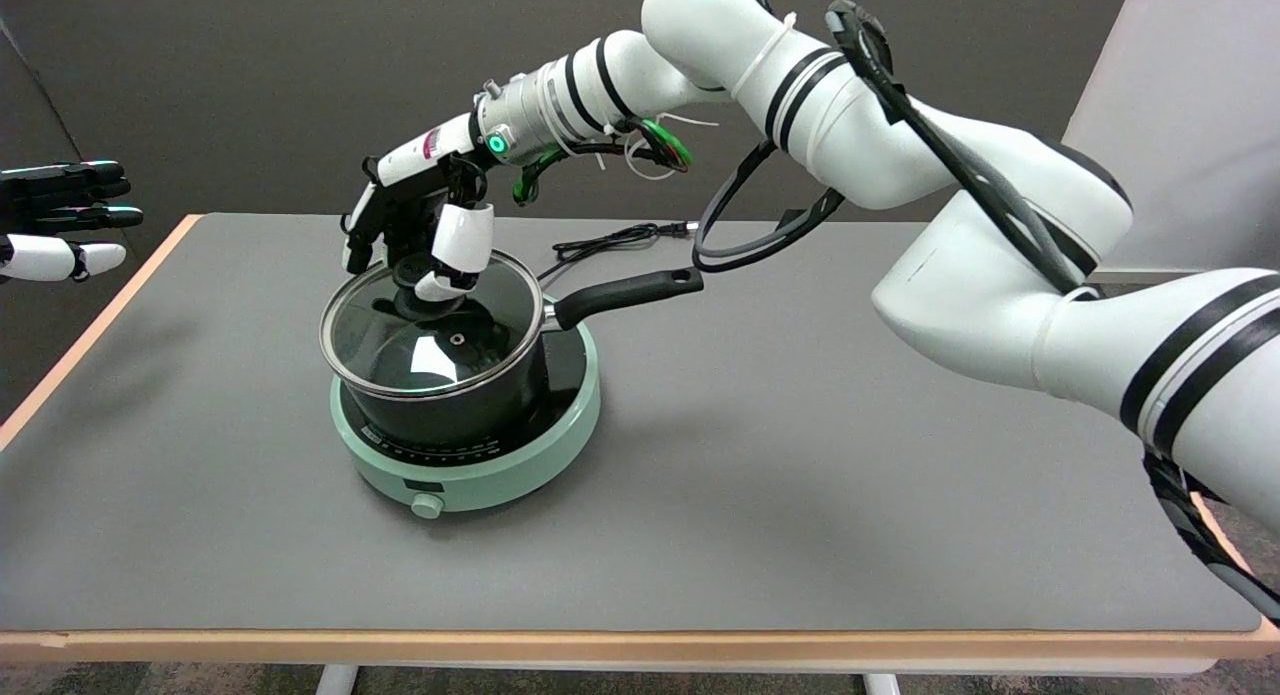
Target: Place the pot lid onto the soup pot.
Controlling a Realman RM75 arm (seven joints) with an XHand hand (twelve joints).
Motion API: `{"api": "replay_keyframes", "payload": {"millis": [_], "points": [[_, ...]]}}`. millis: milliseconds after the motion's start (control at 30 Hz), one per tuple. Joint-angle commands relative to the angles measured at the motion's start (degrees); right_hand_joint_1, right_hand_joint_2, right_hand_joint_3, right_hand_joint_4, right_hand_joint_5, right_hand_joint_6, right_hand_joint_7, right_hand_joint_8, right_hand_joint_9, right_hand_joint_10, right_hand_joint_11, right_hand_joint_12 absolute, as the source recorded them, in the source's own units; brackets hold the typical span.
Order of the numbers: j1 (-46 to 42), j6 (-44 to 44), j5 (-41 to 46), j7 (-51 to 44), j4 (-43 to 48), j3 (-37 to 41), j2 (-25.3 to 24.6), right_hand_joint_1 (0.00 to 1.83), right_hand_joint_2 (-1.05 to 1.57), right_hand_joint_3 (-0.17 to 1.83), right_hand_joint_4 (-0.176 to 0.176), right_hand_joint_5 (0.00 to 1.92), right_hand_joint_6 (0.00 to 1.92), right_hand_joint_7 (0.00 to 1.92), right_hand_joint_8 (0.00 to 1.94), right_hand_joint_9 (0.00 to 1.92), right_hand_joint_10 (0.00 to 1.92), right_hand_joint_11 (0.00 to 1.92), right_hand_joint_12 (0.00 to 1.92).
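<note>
The pot lid (435,325) lies below our fingers (462,237), which pinch its knob (418,273), and we judge it wants settling level on the soup pot (470,400) rim, handle (625,292) rightward, before we let go.

Mint-green hotplate (500,475) on grey table (800,495), black cord (610,241) behind

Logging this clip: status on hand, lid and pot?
Right hand fingers on lid knob. Glass lid sitting on soup pot, pot on green cooker. Nothing in the way.
</note>
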Motion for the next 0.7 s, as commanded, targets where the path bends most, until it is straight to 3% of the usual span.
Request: {"api": "replay_keyframes", "payload": {"millis": [33, 400, 567, 700], "points": [[-1.2, 0.8, -4.8, -1.3, 3.3, 4.3, 1.8, 0.86, 0.50, 1.00, 0.115, 0.41, 0.18, 0.53, 0.17, 0.51, 0.29, 0.44, 0.88], [-2.6, 2.4, -11.4, -0.9, 8.7, 8.1, 4.4, 0.83, 0.49, 0.99, 0.109, 0.40, 0.17, 0.52, 0.17, 0.49, 0.28, 0.44, 0.89], [-4.4, 4.2, -18.6, -0.5, 13.2, 12.7, 6.1, 0.82, 0.49, 0.98, 0.108, 0.40, 0.17, 0.54, 0.17, 0.50, 0.29, 0.44, 0.90], [-6.9, 7.9, -29.7, 3.9, 18.4, 16.6, 7.9, 0.81, 0.49, 0.98, 0.107, 0.40, 0.17, 0.54, 0.18, 0.50, 0.29, 0.45, 0.89]]}}
